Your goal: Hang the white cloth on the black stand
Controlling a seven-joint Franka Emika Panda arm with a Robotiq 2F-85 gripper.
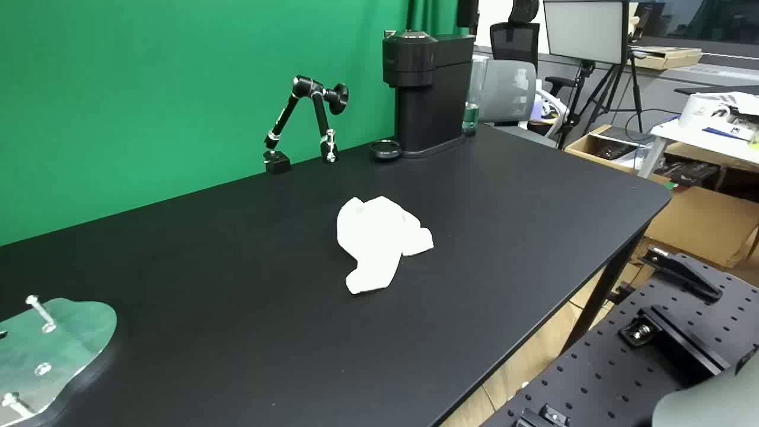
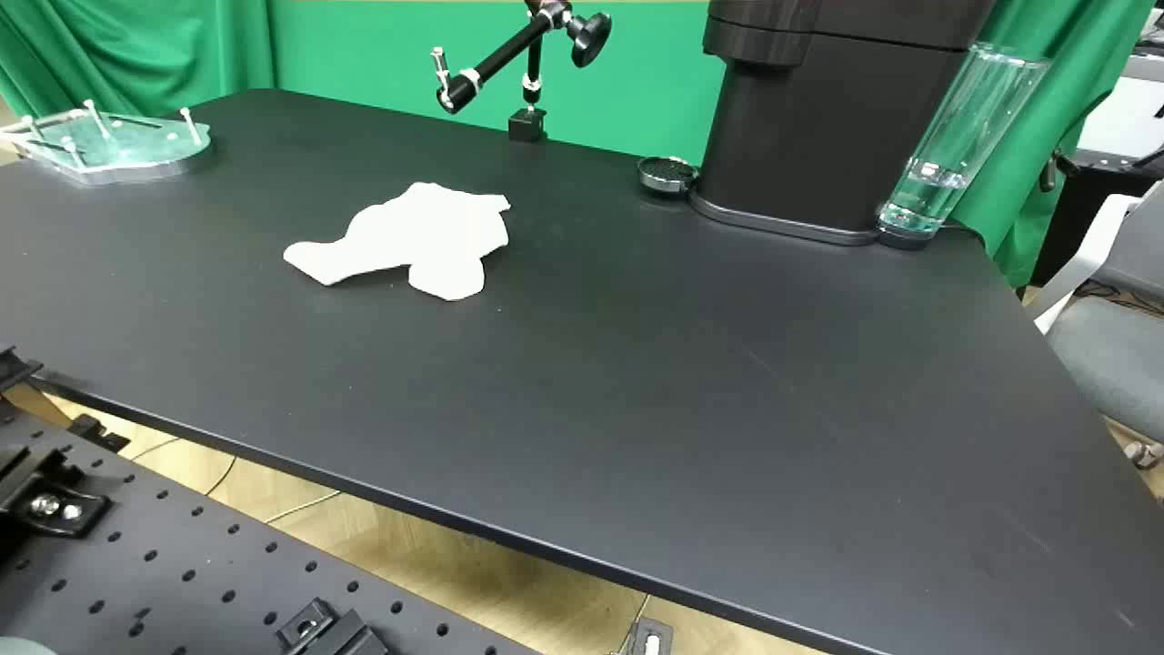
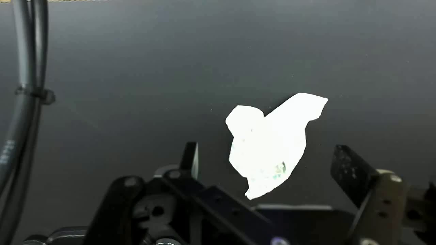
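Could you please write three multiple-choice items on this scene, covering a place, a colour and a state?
1. Where is the white cloth relative to the black stand?
A) Hanging from it
B) On the table, apart from it
C) Wrapped round it

2. What colour is the backdrop?
A) Green
B) Blue
C) Red

3. How is the gripper?
A) Shut on the cloth
B) Shut on nothing
C) Open

1 B: in both exterior views the cloth lies away from the stand.
2 A: it is green in both exterior views.
3 C: the wrist view shows its fingers apart.
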